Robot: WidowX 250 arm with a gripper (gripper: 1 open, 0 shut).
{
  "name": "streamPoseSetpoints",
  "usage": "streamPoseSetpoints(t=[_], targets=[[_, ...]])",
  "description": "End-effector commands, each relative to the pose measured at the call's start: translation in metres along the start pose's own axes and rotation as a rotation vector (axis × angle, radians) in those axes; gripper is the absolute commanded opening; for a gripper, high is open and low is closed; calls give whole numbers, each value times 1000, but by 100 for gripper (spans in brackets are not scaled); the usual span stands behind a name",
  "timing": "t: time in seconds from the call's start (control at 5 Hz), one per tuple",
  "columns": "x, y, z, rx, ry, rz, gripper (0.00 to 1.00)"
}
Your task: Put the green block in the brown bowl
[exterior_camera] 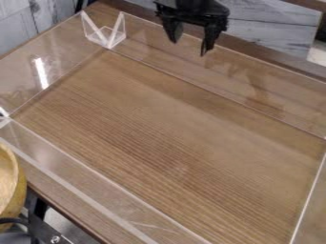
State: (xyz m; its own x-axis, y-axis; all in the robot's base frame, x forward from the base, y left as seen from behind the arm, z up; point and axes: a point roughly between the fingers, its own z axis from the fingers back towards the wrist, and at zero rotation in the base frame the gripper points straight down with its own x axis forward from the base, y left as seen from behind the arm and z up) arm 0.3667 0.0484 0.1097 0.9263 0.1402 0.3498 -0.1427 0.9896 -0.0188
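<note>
My black gripper (pixel 192 38) hangs at the top of the camera view, above the far edge of the wooden table. Its fingers point down, spread apart, with nothing between them. Only a thick tan-yellow rim of the brown bowl (pixel 10 181) shows, at the lower left edge and outside the clear wall. The green block is not in view.
A low clear plastic wall (pixel 76 186) rings the wooden tabletop (pixel 178 133). A clear plastic piece (pixel 102 30) stands at the far left corner. Dark gear (pixel 32 229) sits below the bowl at the bottom left.
</note>
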Motion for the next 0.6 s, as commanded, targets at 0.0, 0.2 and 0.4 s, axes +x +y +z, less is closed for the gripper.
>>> streamPoseSetpoints(t=[0.0,0.2,0.4], targets=[[14,5,23,5,-101,18,100],[13,6,19,5,-115,29,100],[12,8,16,6,-129,38,100]])
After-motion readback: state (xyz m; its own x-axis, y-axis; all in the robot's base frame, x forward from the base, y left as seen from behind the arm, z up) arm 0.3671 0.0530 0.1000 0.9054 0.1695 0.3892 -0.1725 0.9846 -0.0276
